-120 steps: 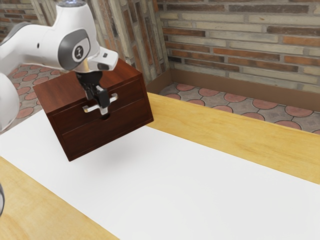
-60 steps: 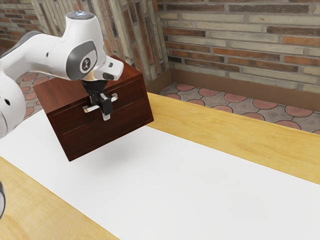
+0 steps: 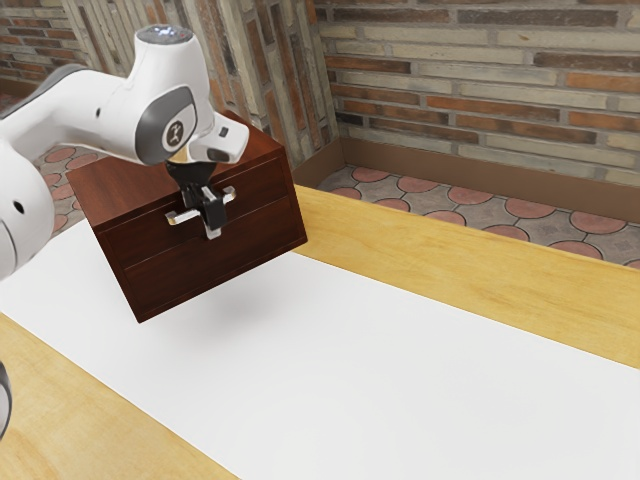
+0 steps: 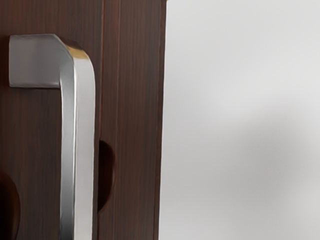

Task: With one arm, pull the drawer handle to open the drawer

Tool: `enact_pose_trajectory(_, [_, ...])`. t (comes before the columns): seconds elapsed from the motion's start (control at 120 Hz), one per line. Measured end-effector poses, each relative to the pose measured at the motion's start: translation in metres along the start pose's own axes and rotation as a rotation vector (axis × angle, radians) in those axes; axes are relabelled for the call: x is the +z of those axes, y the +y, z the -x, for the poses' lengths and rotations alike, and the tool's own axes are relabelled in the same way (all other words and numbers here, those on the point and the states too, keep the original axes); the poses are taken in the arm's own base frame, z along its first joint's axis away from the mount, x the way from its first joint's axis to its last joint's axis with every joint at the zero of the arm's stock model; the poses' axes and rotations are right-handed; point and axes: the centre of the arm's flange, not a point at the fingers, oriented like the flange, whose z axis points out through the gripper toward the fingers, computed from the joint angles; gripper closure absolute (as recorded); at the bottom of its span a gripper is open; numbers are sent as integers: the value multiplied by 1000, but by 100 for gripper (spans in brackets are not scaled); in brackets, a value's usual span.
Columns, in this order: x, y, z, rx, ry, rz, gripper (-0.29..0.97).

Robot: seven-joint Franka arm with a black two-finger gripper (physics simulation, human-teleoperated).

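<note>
Over the last second the arm point(image 3: 90, 110) has swung its upper link over the cabinet point(image 3: 130, 180) while the gripper point(image 3: 208, 212) has crept slightly toward the exterior view's right along the drawer handle point(image 3: 226, 196). In the last half second almost nothing moves. The fingers now sit one above and one below the pale bar, drawn in narrow and, as far as I can judge, clamped on it. The upper drawer point(image 3: 260, 185) lies flush with the cabinet front, so the grasp looks settled and the pull itself is not yet begun. The cabinet stands at the table's point(image 3: 480, 270) far end, at the exterior view's left, on the corner of the white sheet point(image 3: 350, 370). By count: one arm, one gripper, one cabinet, two drawer fronts, upper and lower point(image 3: 220, 262), and one handle, seen close in the wrist view point(image 4: 77, 150) beside a rounded notch point(image 4: 105, 175).
</note>
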Motion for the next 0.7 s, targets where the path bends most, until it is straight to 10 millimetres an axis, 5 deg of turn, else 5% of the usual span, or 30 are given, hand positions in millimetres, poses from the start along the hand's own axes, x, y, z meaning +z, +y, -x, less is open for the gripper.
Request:
enact_pose_trajectory(0.45, [3, 3, -2, 8, -1, 1, 27])
enact_pose_trajectory(0.7, [7, 21, -7, 30, -5, 24, 31])
